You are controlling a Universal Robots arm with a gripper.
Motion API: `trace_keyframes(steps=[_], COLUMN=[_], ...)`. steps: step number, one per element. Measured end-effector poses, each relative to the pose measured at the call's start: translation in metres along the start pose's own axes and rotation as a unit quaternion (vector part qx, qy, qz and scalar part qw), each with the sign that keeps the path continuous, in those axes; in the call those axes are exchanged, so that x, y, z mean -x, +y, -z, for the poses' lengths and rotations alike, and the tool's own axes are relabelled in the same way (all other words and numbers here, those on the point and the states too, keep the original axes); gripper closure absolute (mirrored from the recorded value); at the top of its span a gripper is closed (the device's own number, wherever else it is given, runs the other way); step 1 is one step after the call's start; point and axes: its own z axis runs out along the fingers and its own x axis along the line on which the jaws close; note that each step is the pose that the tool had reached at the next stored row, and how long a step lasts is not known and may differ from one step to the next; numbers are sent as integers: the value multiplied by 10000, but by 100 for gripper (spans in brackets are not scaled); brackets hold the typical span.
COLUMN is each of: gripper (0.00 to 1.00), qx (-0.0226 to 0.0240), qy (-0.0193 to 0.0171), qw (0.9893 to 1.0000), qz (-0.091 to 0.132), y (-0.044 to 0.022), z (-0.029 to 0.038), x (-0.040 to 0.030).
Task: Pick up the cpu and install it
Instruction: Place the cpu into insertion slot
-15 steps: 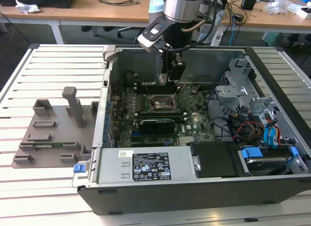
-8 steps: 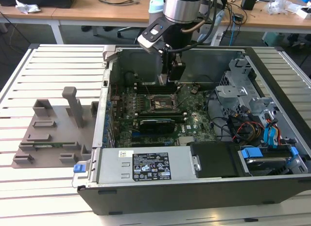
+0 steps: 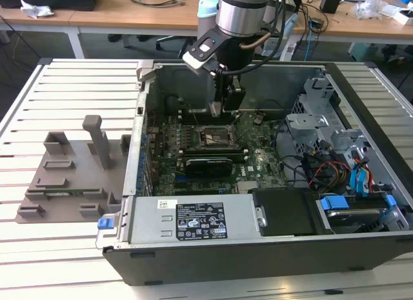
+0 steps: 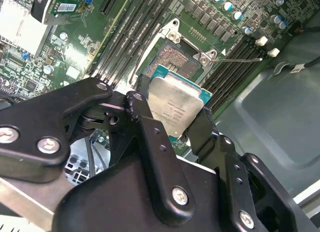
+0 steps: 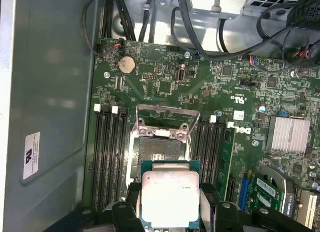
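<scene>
Slatted white worktop (image 3: 71, 80), wooden desks (image 3: 129, 16) beyond it at twelve o'clock in the exterior view.

1. Grey moulded fixture (image 3: 71, 177), at nine o'clock of the case: upright posts and shallow slots.
2. Open black computer case (image 3: 258, 255), lying on its side at the worktop's centre. Contents:
   - green motherboard (image 3: 258, 161) on the case floor;
   - socket (image 3: 216, 137) (image 5: 159, 149), contact bed uncovered;
   - long black expansion card (image 3: 208, 164), at six o'clock of the socket;
   - silver labelled power supply (image 3: 193, 219), along the wall at six o'clock;
   - metal drive cage (image 3: 322, 119) at three o'clock, blue-tabbed cables (image 3: 358, 177) just below it.
3. Arm (image 3: 242, 13), reaching down into the case over the socket.
4. Pincer (image 3: 224, 105) (image 4: 170, 115) (image 5: 172, 212), clamped on the cpu (image 4: 175, 107) (image 5: 171, 194): black fingers (image 4: 145, 122) press two opposite edges. In both wrist views the cpu is silver lid up, held just beside the open socket, not seated.
</scene>
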Motion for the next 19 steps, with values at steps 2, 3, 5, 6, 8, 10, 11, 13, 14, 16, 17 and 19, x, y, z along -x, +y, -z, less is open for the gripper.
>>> trace_keyframes(steps=[2,3,5,6,8,10,11,13,14,16,17,19], gripper=[45,45,45,45,45,45,45,45,45,45,45,45], qx=[0,0,0,0,0,0,0,0,0,0,0,0], qy=[-1,0,-1,-1,0,-1,-1,-2,-1,-1,-2,-2], qw=[10000,10000,10000,10000,10000,10000,10000,10000,10000,10000,10000,10000], qz=[0,0,0,0,0,0,0,0,0,0,0,0], y=[1,1,2,2,3,4,4,5,5,6,6,8], z=[-13,-20,-31,-37,-48,-66,-77,-90,-95,-105,-111,-148], x=[0,0,-1,-1,-1,-1,-2,-2,-2,-2,-2,-3])
